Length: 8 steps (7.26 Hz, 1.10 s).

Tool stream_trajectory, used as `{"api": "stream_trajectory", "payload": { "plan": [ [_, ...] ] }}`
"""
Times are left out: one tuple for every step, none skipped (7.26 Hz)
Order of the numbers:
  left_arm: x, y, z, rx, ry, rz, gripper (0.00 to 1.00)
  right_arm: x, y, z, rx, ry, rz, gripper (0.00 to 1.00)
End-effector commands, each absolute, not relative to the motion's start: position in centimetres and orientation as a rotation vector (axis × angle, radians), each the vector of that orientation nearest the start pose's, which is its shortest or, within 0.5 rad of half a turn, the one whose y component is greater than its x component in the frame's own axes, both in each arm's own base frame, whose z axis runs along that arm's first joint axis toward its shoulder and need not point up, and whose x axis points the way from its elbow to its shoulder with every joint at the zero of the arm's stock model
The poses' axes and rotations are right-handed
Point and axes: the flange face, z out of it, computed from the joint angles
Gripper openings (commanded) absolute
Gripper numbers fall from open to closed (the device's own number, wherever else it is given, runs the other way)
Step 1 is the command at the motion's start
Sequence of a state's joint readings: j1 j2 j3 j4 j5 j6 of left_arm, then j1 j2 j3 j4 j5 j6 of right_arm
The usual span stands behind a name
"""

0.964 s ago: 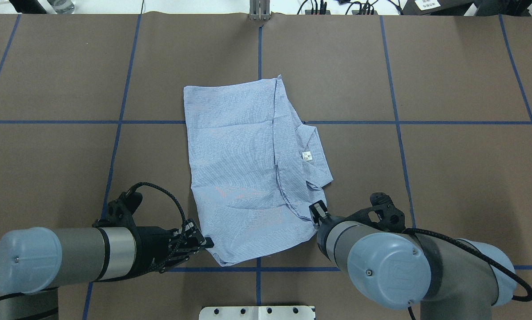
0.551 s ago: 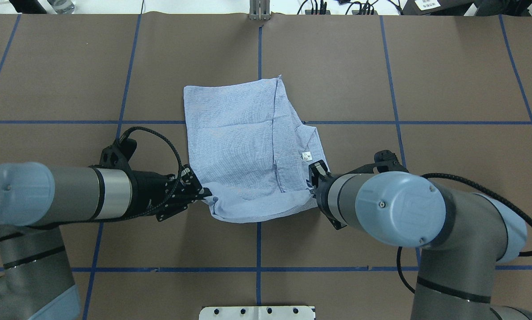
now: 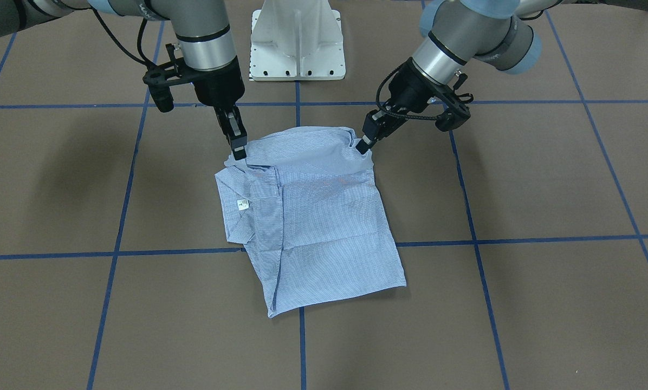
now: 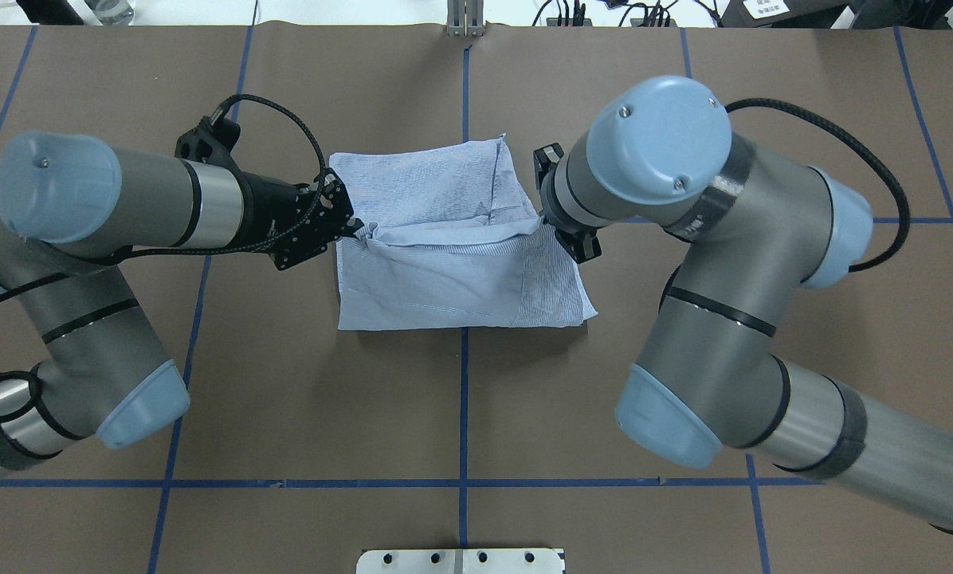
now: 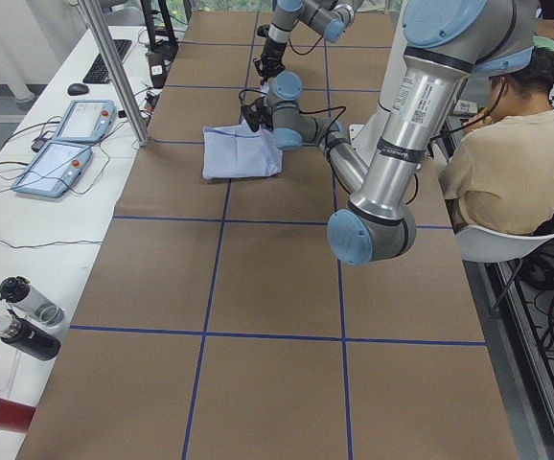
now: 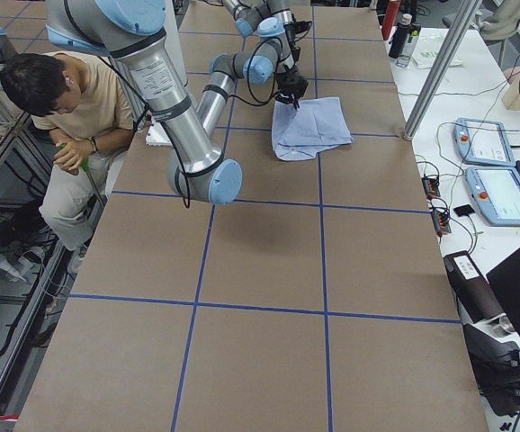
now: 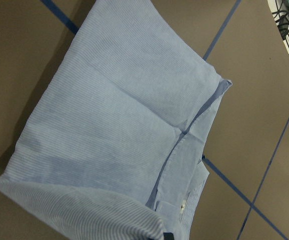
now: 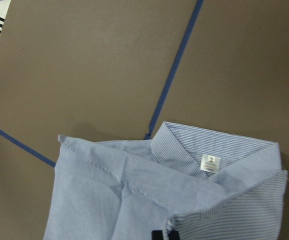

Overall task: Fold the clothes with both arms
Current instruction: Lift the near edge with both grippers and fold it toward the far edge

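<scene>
1. On the table (image 3: 546, 179), the shirt (image 3: 324, 216) is held half-folded, its lifted edge clamped in the left gripper (image 3: 363, 145) and right gripper (image 3: 240, 151).
2. A skewed fold may be left if one corner is released early.

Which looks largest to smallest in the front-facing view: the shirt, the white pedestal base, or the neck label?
1. shirt
2. white pedestal base, cropped at the top edge
3. neck label
</scene>
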<state>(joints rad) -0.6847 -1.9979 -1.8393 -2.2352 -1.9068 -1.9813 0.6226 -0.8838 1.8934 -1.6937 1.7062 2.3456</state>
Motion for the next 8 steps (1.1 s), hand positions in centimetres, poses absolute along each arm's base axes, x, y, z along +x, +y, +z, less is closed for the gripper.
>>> {"api": "stream_trajectory", "payload": {
  "plan": [
    [38.4,-49.1,23.1,-0.048,1.374,-0.726,0.00,-44.9,-51.8,13.0,-0.175,-0.919,1.243,0.00],
    [38.3,-51.0,23.3,-0.017,1.360,-0.729,0.00,-46.5,-54.9,12.8,-0.176,-0.941,1.253,0.00],
    [38.3,-52.6,24.0,0.001,1.340,-0.738,0.00,-46.3,-57.7,12.9,-0.179,-0.941,1.263,0.00],
    [38.4,-54.4,24.4,0.020,1.342,-0.745,0.00,-46.5,-59.5,12.4,-0.171,-0.925,1.243,0.00],
    [39.4,-55.9,25.6,0.033,1.343,-0.737,0.00,-47.4,-60.3,13.2,-0.164,-0.896,1.222,0.00],
    [40.2,-57.7,26.7,0.038,1.340,-0.746,0.00,-48.5,-61.3,14.0,-0.157,-0.910,1.204,0.00],
    [40.6,-58.7,27.9,0.057,1.328,-0.736,0.00,-50.0,-62.7,14.6,-0.155,-0.919,1.199,0.00],
    [40.6,-59.6,28.9,0.068,1.324,-0.735,0.00,-51.1,-63.9,14.5,-0.149,-0.907,1.191,0.00]
  ]
}}
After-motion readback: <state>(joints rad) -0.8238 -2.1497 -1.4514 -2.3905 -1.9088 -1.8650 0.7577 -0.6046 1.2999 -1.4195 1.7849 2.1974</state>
